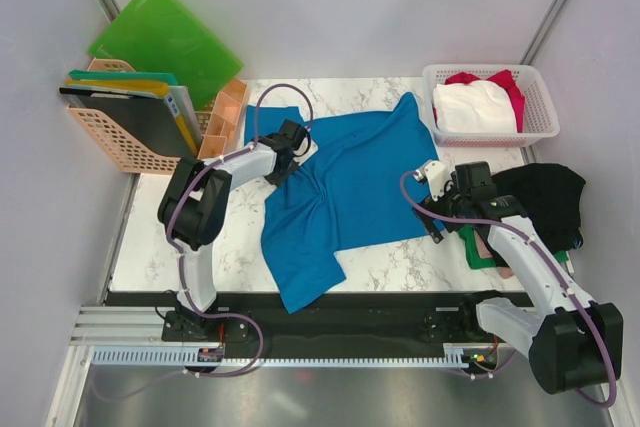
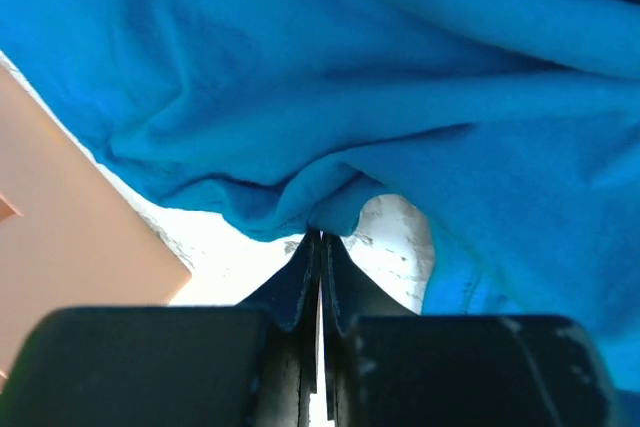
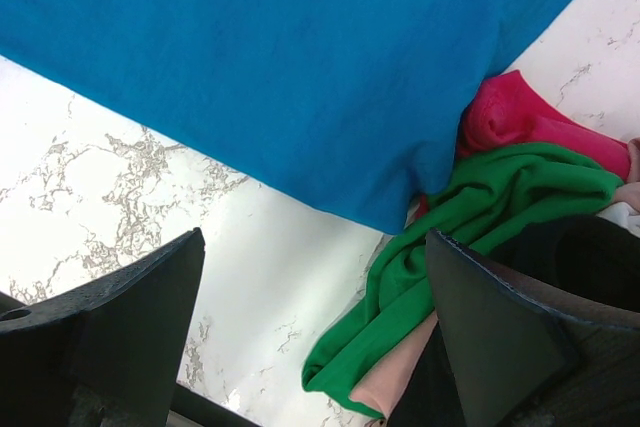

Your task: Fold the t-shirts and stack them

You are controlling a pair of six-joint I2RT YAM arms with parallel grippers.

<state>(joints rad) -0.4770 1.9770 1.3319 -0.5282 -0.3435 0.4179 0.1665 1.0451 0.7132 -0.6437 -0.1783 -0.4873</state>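
A bright blue t-shirt lies spread and rumpled across the marble table. My left gripper is shut on a fold of the blue t-shirt near its upper left edge. My right gripper is open and empty just above the table, by the blue shirt's right edge. A pile with a black t-shirt, a green one, a red one and a pale pink one lies at the right, partly under my right arm.
A white lattice basket at the back right holds a white shirt and a red one. Green plastic folders and orange racks stand at the back left. A peach tray sits beside them.
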